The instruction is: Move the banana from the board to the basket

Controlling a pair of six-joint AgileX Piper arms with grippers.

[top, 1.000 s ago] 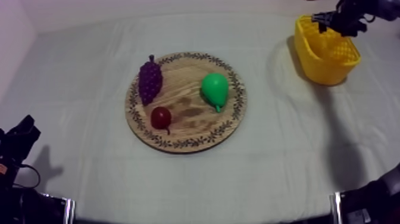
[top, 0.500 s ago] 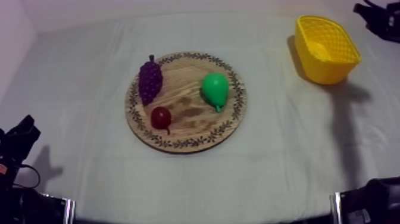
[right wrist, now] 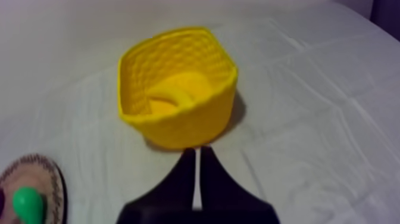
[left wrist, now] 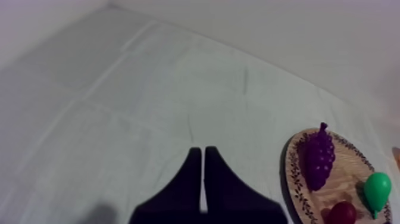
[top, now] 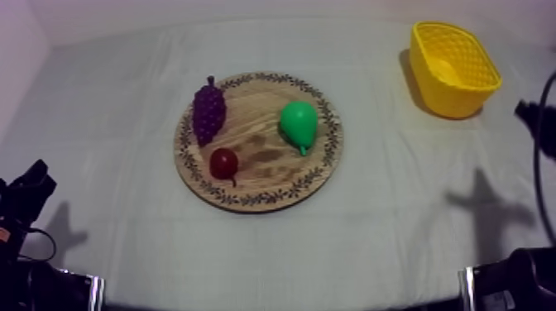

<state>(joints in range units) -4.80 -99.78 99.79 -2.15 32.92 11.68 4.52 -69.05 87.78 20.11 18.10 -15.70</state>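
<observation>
Right gripper (right wrist: 197,152): fingers pressed together into a narrow wedge, holding nothing. It points at the basket (right wrist: 178,128) from just in front of it, above the cloth (right wrist: 309,119).

Change: a second ago that gripper was right over the basket's mouth. Half a second ago it had swung clear toward the far right corner. Now only a dark piece of the right arm shows at the right edge of the top view, well clear of the basket and nearer the front. Reads as a retreat after release.

Banana (right wrist: 175,95): inside the basket, lying curved on the bottom. From above it shows only as a paler patch inside, same yellow, hard to separate.

Board (top: 256,157): no banana on it. The grapes (top: 208,112), pear (top: 299,124) and small red fruit (top: 223,163) sit where they did a second ago.

Left gripper (left wrist: 202,152): fingers together, empty, parked low on its own side well away from the board, not involved.

Judgement: the placement looks done, the basket is upright and nothing has spilled. What's left is the right arm getting back to rest.
</observation>
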